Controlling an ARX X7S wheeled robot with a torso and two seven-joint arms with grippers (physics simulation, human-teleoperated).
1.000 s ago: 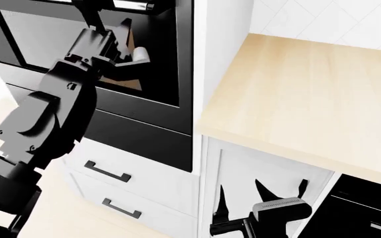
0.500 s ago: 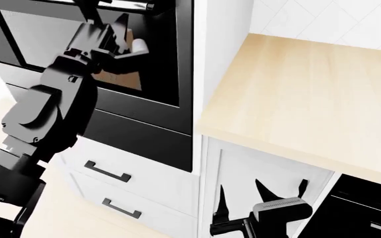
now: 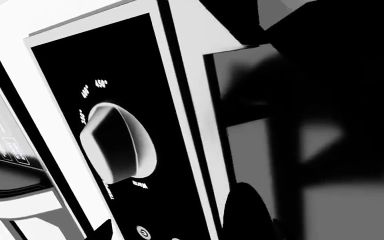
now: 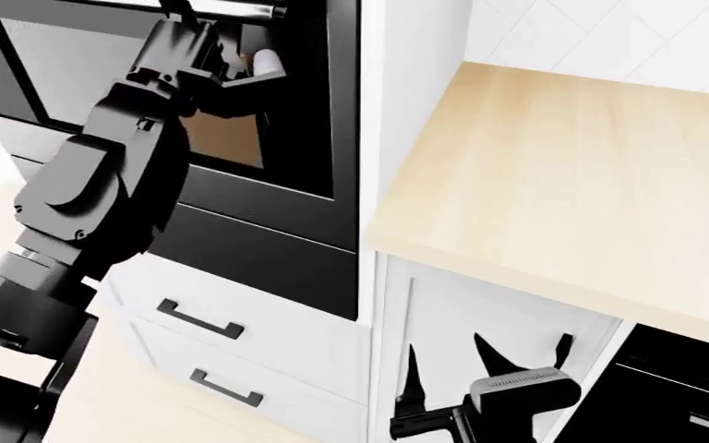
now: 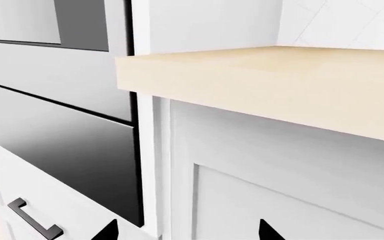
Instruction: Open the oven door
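Compared with a second ago, left arm raised higher and farther up the oven door [image 4: 121,101]; left claw [image 4: 225,55] now close under the silver bar handle [image 4: 237,11] at the far top edge of the door, where before it hung lower over the glass window. Cannot tell from the head view whether this claw is open or closed: fingers mostly hidden by the wrist and the dark glass. In the left wrist view, only a dark blur of the claw, a round knob [image 3: 118,145] on a black control panel [image 3: 112,100] very near. Right arm unchanged; right claw [image 4: 490,369] low at the near right, fingers spread apart, holding nothing, tips just in front of the white cabinet door [image 4: 490,314].

Oven door at the far left, glossy black with a large window, seemingly flush in its frame. Right edge of the oven frame just beside a white vertical cabinet panel [image 4: 410,101]. Below the door, a plain black panel [image 4: 269,249], then two white drawer fronts [image 4: 256,341] with short black handles. To the right, the wooden countertop [image 4: 576,175], its near edge overhanging the cabinet door. Open floor [image 4: 121,406] at the near left, in front of the drawers, partly taken by the left arm.
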